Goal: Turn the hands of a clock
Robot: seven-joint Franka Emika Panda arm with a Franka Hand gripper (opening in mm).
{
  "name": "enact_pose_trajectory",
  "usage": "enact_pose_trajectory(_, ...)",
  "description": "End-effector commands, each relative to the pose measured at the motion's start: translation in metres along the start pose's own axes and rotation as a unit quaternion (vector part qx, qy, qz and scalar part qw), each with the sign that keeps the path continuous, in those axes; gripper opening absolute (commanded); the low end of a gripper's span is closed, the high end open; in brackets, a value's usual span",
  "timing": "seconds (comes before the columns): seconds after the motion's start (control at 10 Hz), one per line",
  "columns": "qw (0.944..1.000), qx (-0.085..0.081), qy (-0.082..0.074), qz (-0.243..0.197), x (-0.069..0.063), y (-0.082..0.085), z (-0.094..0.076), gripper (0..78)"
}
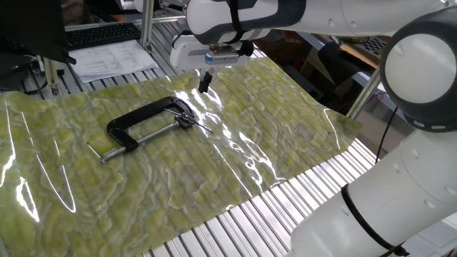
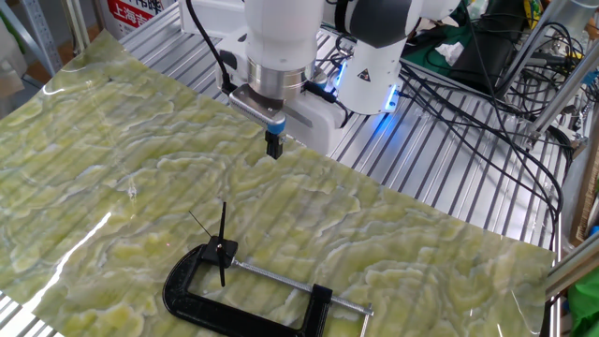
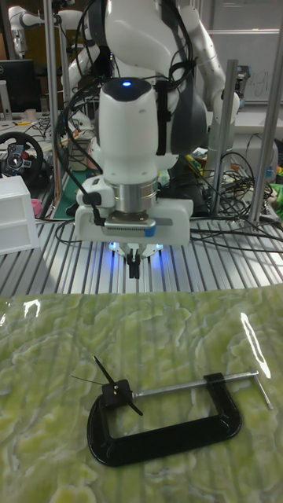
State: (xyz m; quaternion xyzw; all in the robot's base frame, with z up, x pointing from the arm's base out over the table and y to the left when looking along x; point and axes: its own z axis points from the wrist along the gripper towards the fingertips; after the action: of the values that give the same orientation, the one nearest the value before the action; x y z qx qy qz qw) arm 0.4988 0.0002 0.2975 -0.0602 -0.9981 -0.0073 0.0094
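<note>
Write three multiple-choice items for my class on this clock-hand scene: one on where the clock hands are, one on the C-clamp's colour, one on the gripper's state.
1. Where are the clock hands?
A. At the jaw end of the C-clamp
B. Between the gripper's fingers
C. On the bare metal slats

2. What colour is the C-clamp's frame?
A. Red
B. Black
C. White

3. What is the gripper doing?
A. Clamped on the clamp's screw handle
B. Holding a clock hand
C. Shut on nothing, up above the green mat

Key:
1 A: the thin dark hands fan out from the clamp's jaw end.
2 B: the frame is black against the green mat.
3 C: the fingers are together, with nothing between them, clear of the clamp.
</note>
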Motion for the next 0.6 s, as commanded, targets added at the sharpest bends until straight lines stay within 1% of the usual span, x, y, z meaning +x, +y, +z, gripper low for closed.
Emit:
enact_pose_trajectory(0.1, 0.9982, -0.009, 0.007, 0.058, -0.010, 0.001, 0.001, 0.0)
enact_pose_trajectory(0.3, 0.9983, -0.006, 0.008, 0.058, -0.023, 0.000, 0.006, 0.0)
enact_pose_trajectory(0.4, 0.9982, -0.009, 0.009, 0.059, -0.028, 0.001, 0.006, 0.0)
enact_pose_trajectory(0.5, 0.9980, -0.008, 0.009, 0.061, -0.038, 0.002, 0.005, 0.0)
enact_pose_trajectory(0.6, 0.9980, -0.008, 0.008, 0.062, -0.044, 0.003, 0.004, 0.0)
